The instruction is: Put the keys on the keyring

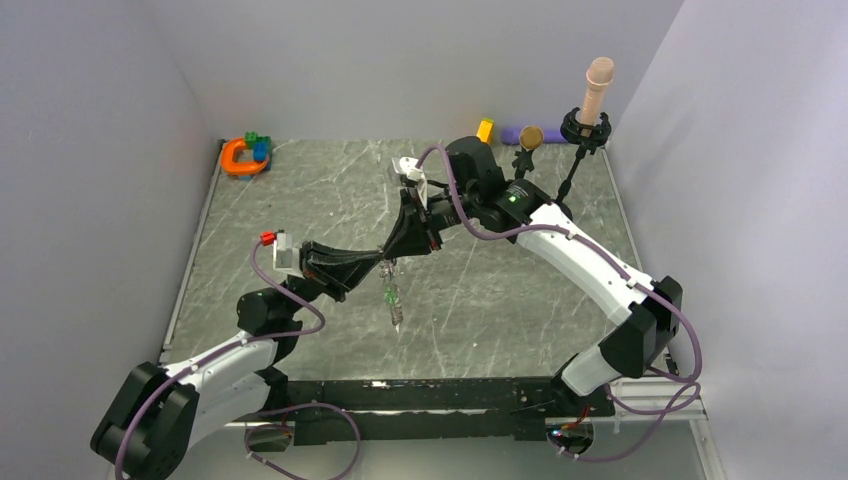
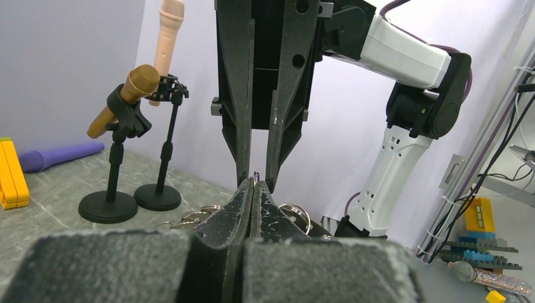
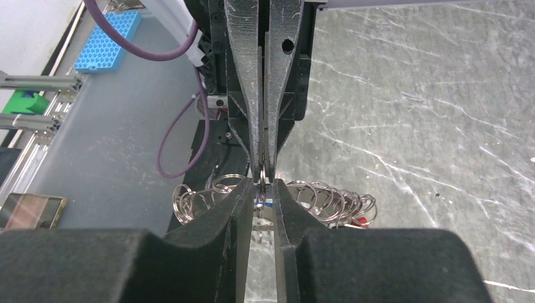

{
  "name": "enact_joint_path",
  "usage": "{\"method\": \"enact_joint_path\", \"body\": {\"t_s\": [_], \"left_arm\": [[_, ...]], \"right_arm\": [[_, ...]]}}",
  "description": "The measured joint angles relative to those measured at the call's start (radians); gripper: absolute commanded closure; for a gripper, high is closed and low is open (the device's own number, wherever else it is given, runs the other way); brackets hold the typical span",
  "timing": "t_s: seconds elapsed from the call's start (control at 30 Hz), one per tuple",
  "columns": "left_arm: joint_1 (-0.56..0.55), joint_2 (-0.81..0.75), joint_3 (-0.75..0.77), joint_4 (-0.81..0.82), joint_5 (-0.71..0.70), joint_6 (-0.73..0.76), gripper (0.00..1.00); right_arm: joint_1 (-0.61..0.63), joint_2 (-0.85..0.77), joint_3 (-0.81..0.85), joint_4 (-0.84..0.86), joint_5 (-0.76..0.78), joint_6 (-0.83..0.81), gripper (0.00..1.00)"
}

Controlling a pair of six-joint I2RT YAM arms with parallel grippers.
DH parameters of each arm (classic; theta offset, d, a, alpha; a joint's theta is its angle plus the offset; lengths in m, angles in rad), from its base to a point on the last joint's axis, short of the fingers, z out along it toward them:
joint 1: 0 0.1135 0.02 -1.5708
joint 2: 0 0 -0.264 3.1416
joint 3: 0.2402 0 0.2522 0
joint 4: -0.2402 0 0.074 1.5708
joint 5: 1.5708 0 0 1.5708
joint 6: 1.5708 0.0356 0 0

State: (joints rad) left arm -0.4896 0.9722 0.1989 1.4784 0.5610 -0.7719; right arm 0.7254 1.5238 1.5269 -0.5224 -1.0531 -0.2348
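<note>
Fingers [image 3: 251,113] of the left gripper [image 3: 262,172] are pinched fully together on the keyring [image 3: 328,199], holding it above the table near the centre of the top view. In the right wrist view its silvery wire loops fan out to either side of the pinch. A green-headed key [image 1: 393,298] dangles just below the grip, and a red key head [image 3: 361,221] shows at the lower right of the loops. The right gripper [image 3: 262,184] meets the left tip to tip, its jaws a narrow slit apart astride a small blue-headed piece [image 3: 260,203]; whether they press on it I cannot tell. I judge the ring light, stiff and springy, its polished wire slippery, the keys loose and apt to swing. The best hold looks to be a key's plastic head, flat between the pads, leaving the ring's split clear. Below lies the dark veined tabletop [image 1: 520,300]
</note>
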Motion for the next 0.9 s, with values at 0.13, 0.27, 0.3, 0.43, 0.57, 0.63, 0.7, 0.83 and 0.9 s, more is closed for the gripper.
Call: {"method": "enact_joint_path", "body": {"t_s": [0.13, 0.27, 0.3, 0.43, 0.57, 0.63, 0.7, 0.83, 0.9], "left_arm": [[0.0, -0.001, 0.0, 0.0, 0.0, 0.0, 1.0], [0.0, -0.002, 0.0, 0.0, 0.0, 0.0, 1.0], [0.0, -0.002, 0.0, 0.0, 0.0, 0.0, 1.0], [0.0, -0.002, 0.0, -0.001, 0.0, 0.0, 1.0], [0.002, -0.002, 0.0, -0.001, 0.0, 0.0, 0.95], [0.002, -0.002, 0.0, -0.001, 0.003, 0.0, 0.8], [0.004, -0.004, 0.001, 0.002, 0.017, -0.002, 0.67], [0.022, -0.062, 0.023, -0.071, 0.08, 0.027, 0.52], [0.034, -0.129, 0.047, -0.178, 0.119, 0.075, 0.5]], "right_arm": [[0.001, 0.0, -0.003, 0.0, 0.001, 0.0, 0.79], [0.001, 0.0, -0.005, 0.0, 0.004, 0.0, 0.9], [0.001, 0.0, -0.006, 0.0, 0.004, -0.001, 0.91], [0.001, 0.0, -0.01, 0.0, 0.004, -0.001, 1.0], [0.001, 0.0, -0.01, -0.002, 0.003, -0.007, 1.0], [0.001, 0.0, -0.007, -0.014, 0.002, -0.024, 1.0], [0.003, 0.0, 0.008, -0.056, 0.005, -0.061, 1.0], [0.003, 0.009, 0.071, -0.184, 0.03, -0.166, 1.0], [0.003, 0.017, 0.111, -0.254, 0.051, -0.231, 1.0]]}}
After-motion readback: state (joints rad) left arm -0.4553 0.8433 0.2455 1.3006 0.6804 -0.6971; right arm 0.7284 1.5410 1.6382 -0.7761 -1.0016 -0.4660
